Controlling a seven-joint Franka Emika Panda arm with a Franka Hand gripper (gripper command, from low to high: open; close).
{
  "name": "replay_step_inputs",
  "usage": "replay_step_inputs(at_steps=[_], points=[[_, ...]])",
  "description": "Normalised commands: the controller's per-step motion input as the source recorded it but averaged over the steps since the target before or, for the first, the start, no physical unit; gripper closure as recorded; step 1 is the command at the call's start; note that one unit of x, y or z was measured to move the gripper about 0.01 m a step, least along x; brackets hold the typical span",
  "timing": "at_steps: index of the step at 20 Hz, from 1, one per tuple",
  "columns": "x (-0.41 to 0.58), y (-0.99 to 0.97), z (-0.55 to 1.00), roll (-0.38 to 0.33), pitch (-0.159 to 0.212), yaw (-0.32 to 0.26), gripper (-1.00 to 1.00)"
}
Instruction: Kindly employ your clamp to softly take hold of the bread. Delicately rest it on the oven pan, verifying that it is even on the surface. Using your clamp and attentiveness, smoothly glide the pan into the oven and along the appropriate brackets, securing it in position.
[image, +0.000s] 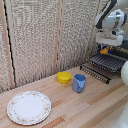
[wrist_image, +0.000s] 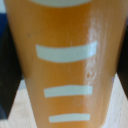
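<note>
orange-brown bread (image: 104, 50) hangs clamped in our jaws (image: 106, 47), just above the oven pan (image: 107, 62) at the desk's (image: 75, 107) far corner. we judge an off-centre release could let it roll between the wire bars.

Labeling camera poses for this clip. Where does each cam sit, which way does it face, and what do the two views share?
Exterior view: off the arm, looking across the wooden table toward the slatted wall; shows the white arm and hand over the oven pan at that view's right.
Wrist view: on the wrist, looking past the hand; the orange bread fills the frame, dark fingers visible at both sides.
Shared: the bread, seemingly held in the hand.
</note>
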Motion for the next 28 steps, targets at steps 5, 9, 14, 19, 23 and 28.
replay_step_inputs(at_steps=[5, 9, 14, 19, 23, 28], points=[[0.046, -0.29, 0.0, 0.031, -0.002, 0.029, 1.0], [-0.099, -0.15, -0.02, 0.01, -0.005, -0.097, -1.0], [-0.079, -0.01, 0.01, -0.025, -0.081, -0.099, -1.0], [0.02, -0.02, 0.0, 0.01, -0.101, -0.23, -1.0], [-0.154, 0.26, 0.27, 0.066, -0.173, -0.149, -1.0], [-0.041, 0.45, 0.81, 0.007, -0.088, -0.053, -1.0]])
